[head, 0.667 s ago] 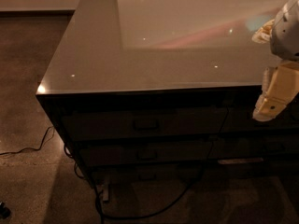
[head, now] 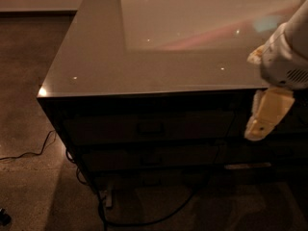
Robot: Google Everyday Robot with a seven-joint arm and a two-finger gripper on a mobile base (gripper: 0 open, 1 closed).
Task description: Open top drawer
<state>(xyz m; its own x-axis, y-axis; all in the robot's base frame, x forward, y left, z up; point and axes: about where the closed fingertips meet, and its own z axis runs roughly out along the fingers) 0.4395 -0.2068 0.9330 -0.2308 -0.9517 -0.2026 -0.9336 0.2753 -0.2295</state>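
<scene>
Hanging by the right end of the countertop [head: 96,57], my gripper [head: 265,115] is off to the side of the top drawer [head: 149,126], which sits shut just under that top, so all the pulling is left, and my gripper is open.

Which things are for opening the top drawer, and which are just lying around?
For the job:
top drawer, shut
gripper, at the right, higher than that drawer's front

Just there:
countertop
lower drawer
cable on the floor
</scene>
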